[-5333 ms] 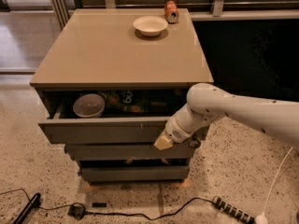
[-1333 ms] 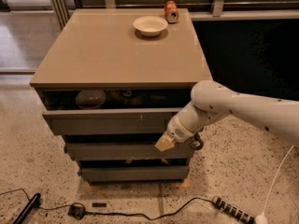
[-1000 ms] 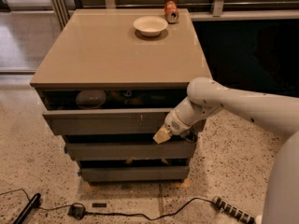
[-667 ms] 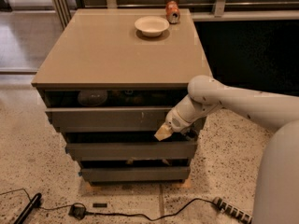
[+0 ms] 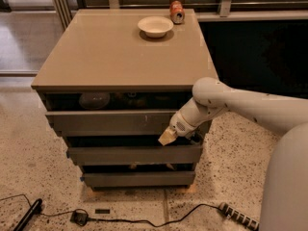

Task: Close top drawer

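Gripper point(image 5: 168, 136) sits at the right end of the top drawer point(image 5: 110, 121), tan tip at the front panel's lower edge. Whether the claw is clenched or released cannot be told. The drawer is almost in, its front just proud of the cabinet point(image 5: 120, 57). A dark gap above it shows a pale bowl point(image 5: 94, 100) inside, left. Cabinet top, far side: white dish point(image 5: 155, 26), orange can point(image 5: 177, 11) just right of it. Black cable point(image 5: 144, 221) lies on the near floor.

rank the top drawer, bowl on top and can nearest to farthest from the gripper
The gripper is low at the drawer fronts' right side.
1. top drawer: front panel beside it
2. bowl: up on the cabinet top
3. can: back edge, beyond the bowl
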Controlling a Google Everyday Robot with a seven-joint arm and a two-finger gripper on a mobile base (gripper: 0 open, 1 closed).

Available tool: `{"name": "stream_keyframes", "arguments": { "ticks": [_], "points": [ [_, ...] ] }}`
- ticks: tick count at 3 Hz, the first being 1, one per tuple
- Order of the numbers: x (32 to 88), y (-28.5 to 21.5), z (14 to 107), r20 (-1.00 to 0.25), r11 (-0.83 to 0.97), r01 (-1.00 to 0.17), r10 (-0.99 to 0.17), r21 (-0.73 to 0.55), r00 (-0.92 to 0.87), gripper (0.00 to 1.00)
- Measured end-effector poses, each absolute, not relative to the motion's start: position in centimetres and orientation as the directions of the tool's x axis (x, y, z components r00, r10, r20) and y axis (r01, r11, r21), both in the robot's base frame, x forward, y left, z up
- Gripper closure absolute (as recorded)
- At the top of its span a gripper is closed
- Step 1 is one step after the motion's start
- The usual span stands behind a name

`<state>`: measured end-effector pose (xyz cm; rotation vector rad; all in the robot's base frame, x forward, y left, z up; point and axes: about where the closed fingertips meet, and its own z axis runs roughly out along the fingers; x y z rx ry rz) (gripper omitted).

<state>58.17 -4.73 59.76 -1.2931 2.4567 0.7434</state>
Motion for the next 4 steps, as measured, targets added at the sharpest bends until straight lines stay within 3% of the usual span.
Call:
{"name": "stream_keyframes", "arguments": {
  "ticks": [3,4],
  "points": [
    [58.17,-4.72,59.76,-0.454,0.471,-0.824,-0.687,0.316,-0.567,0.07],
    [58.16,-4.72,59.75,-0.454,0.471,-0.824,-0.687,0.316,-0.567,0.00]
  ]
}}
